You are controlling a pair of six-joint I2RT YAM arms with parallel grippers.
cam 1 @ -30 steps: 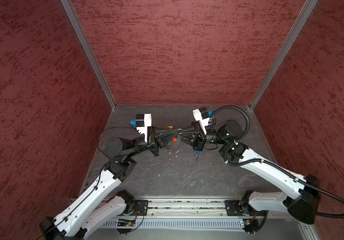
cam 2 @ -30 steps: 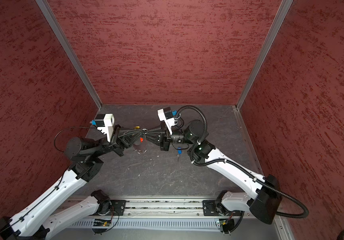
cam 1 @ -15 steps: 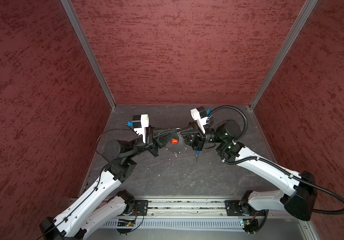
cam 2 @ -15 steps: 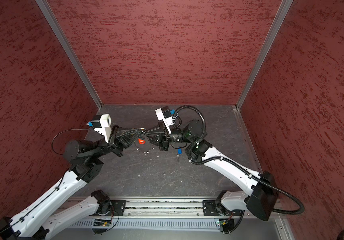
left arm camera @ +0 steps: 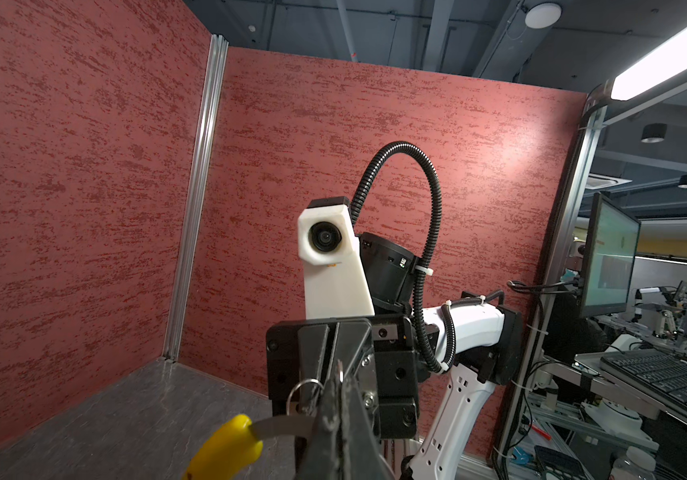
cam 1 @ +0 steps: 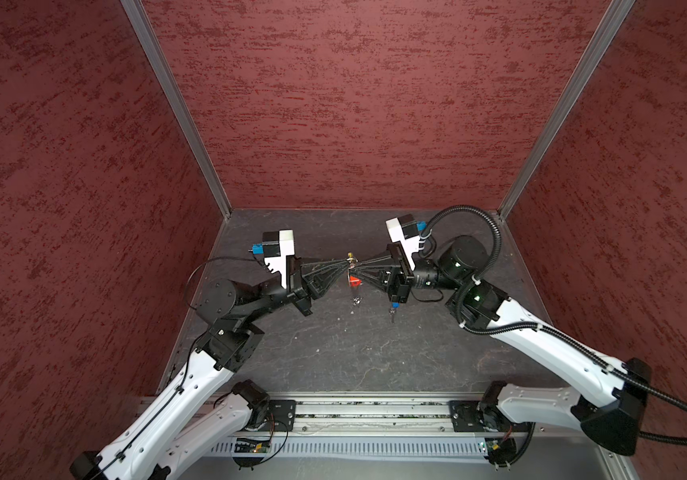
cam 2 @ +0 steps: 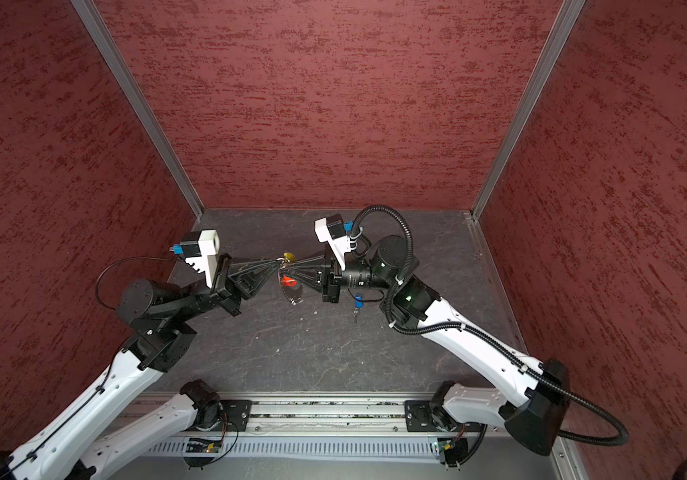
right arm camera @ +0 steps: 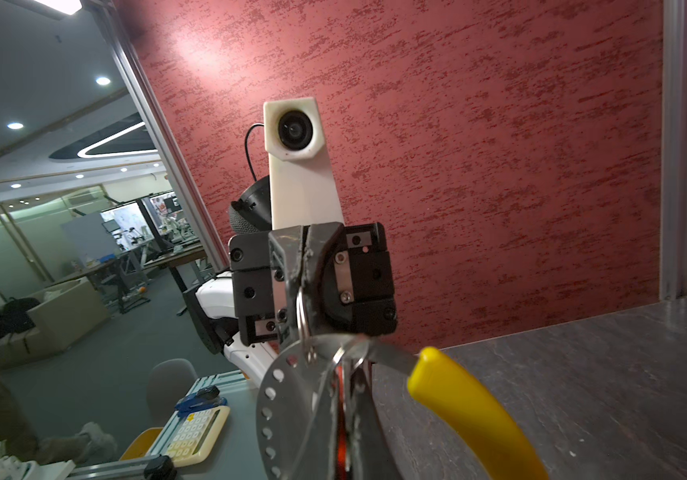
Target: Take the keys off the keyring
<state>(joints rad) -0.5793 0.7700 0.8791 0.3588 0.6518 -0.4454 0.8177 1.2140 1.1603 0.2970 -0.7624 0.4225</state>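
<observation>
**Lower middle of frame:** left pincer (left arm camera: 335, 411), dark fingers pressed together on the silvery band of the keyring (left arm camera: 281, 428).
**Lower left of centre:** yellow sleeve (left arm camera: 225, 451) on that band, blurred.
**Beside the fingertips:** one small split ring (left arm camera: 303, 392).
**Centre, behind:** right pincer (left arm camera: 335, 353), closed and facing the lens. A white camera mount (left arm camera: 329, 266) stood above it, and a black ribbed hose (left arm camera: 427, 199) looped over.
**Lower left:** grey surface (left arm camera: 117, 411).
**Left and centre:** red walls (left arm camera: 63, 187).
**Right edge:** monitor (left arm camera: 610, 257) and keyboard (left arm camera: 666, 378).

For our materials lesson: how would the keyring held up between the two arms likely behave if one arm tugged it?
Probably rigid, not bendy: the keyring is a flat metal disc. Likely to swing when tugged: the red key dangles loosely beneath it.
</observation>
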